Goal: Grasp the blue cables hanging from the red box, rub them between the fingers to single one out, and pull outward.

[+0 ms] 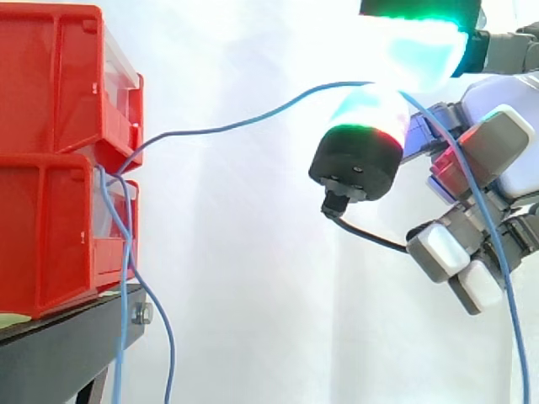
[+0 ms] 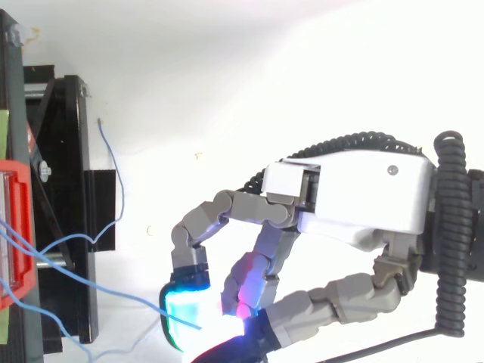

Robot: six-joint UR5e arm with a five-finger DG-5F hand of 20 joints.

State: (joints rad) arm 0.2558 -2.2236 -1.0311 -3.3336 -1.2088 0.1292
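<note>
White curtain (image 1: 253,269) behind; robot hand (image 2: 363,198) pinches blue cable (image 1: 244,124).

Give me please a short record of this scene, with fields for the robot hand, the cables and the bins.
held cable: blue, runs from the red bins to the robot hand
robot hand: fingers curled, pinching the held cable between glowing pads
other cables: blue, hang down past the black stand
red bins: two, stacked
</note>
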